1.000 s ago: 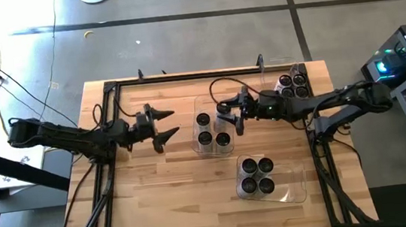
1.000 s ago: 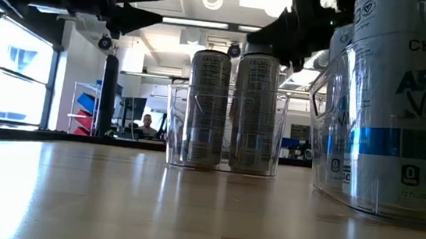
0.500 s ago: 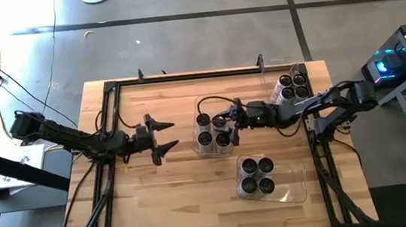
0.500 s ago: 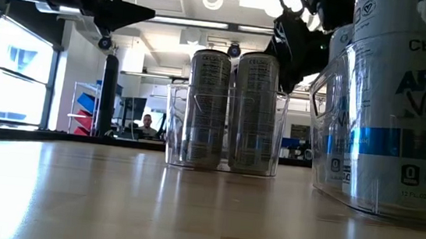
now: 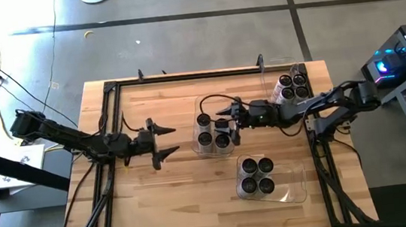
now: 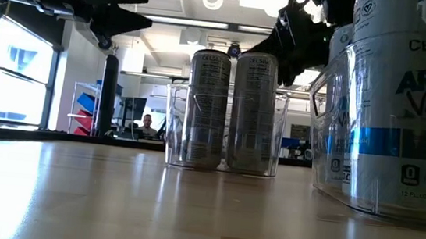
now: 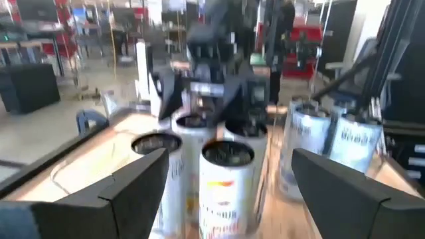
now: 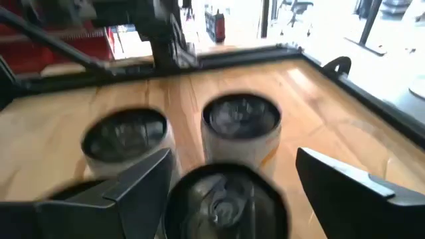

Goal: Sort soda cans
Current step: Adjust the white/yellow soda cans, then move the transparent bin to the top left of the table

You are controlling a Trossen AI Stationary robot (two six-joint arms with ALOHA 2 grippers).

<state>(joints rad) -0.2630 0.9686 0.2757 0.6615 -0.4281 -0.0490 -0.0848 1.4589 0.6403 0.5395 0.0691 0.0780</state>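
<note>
Three clear bins (image 5: 212, 131) on wooden table (image 5: 165, 185); concrete floor (image 5: 180, 40).

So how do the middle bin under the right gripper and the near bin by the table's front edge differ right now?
The middle bin shows four soda cans in the high view; the near bin shows four too. The right gripper hangs open over the middle bin's cans, while no gripper is over the near bin. The left gripper waits open, left of both. Both bins are clear plastic, with cans standing upright.
</note>
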